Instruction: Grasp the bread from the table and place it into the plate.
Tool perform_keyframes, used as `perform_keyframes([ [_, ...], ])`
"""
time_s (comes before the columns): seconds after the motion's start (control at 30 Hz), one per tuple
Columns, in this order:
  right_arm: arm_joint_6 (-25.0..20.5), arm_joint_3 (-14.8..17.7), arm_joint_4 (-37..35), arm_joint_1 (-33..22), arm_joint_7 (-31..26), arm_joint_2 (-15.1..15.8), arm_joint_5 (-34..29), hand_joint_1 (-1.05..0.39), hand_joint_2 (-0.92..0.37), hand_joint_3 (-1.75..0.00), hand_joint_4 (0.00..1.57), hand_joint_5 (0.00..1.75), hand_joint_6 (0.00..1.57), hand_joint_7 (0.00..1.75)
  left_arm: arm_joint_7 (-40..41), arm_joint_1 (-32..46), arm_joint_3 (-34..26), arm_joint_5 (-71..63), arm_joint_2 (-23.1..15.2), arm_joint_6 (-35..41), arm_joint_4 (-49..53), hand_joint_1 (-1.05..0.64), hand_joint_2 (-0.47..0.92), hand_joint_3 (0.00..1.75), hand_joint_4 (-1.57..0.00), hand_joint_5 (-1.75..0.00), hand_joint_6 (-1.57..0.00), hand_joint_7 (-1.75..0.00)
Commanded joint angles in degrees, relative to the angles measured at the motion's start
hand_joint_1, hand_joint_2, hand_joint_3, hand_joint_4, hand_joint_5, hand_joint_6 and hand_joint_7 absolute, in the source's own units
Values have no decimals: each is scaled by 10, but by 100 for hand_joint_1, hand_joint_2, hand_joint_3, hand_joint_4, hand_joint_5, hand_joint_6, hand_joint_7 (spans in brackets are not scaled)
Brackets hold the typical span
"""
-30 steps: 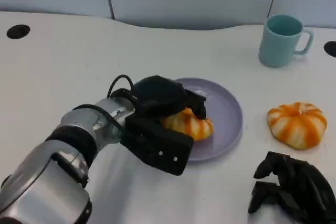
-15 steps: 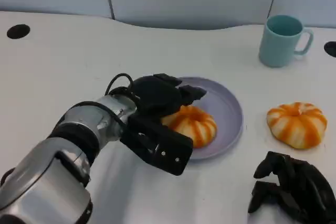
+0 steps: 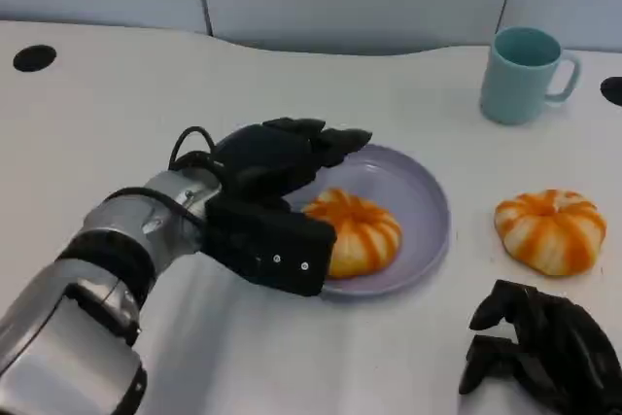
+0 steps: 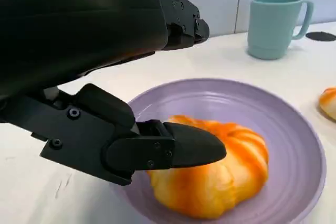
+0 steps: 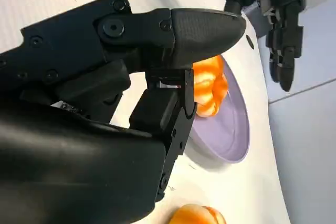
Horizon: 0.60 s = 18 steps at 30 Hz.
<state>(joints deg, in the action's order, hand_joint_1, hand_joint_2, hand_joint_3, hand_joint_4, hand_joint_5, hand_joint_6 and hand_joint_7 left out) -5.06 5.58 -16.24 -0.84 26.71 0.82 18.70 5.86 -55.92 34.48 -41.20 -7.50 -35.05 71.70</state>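
An orange-and-white striped bread (image 3: 358, 232) lies on the purple plate (image 3: 420, 196), toward its near left side. My left hand (image 3: 277, 182) hovers over the plate's left rim with its fingers (image 4: 181, 17) spread above the bread (image 4: 215, 179) and its thumb beside it, holding nothing. A second striped bread (image 3: 550, 228) sits on the table to the right of the plate. My right hand (image 3: 539, 352) rests at the near right edge, fingers curled in with nothing in them. The right wrist view looks past that hand at the plate (image 5: 228, 132) and the bread (image 5: 210, 85) on it.
A teal mug (image 3: 523, 73) stands at the back right, beyond the plate. Black round holes (image 3: 34, 57) mark the tabletop at far left and far right. The second bread (image 5: 197, 216) lies close to my right hand.
My left hand has let go of the bread, spread its fingers and drawn back to the left. The bread now lies free on the plate. The right hand has not moved.
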Motion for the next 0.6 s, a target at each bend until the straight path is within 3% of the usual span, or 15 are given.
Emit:
perform_keyframes([
  [0.03, 1, 4, -8, -1, -4, 6, 0, -43, -92, -43, 124, 106, 114, 101, -97, 71, -102, 141, -25, -76, -25, -85, 92, 51, 0, 0, -2, -1],
  [0.13, -4, 4, -6, 0, -7, 6, -1, -43, -92, -42, 125, 106, 114, 101, -173, 119, -173, 244, -17, -103, -44, -82, 92, 50, -4, -2, -6, -3],
  [0.37, 1, 6, -11, 3, -4, 7, 0, -41, -92, -44, 123, 107, 112, 101, -266, 230, -308, 445, 38, -119, -119, -75, 92, 44, -43, -28, -36, -13],
  [0.5, -13, 4, -1, 3, -14, 8, -2, -42, -92, -43, 124, 107, 112, 102, -327, 295, -371, 565, 72, -61, -200, -65, 92, 39, -63, -47, -58, -14],
  [0.6, -16, 3, 1, 3, -16, 8, -1, -42, -92, -43, 123, 107, 112, 103, -345, 312, -383, 585, 78, -29, -234, -62, 92, 37, -66, -52, -61, -14],
])
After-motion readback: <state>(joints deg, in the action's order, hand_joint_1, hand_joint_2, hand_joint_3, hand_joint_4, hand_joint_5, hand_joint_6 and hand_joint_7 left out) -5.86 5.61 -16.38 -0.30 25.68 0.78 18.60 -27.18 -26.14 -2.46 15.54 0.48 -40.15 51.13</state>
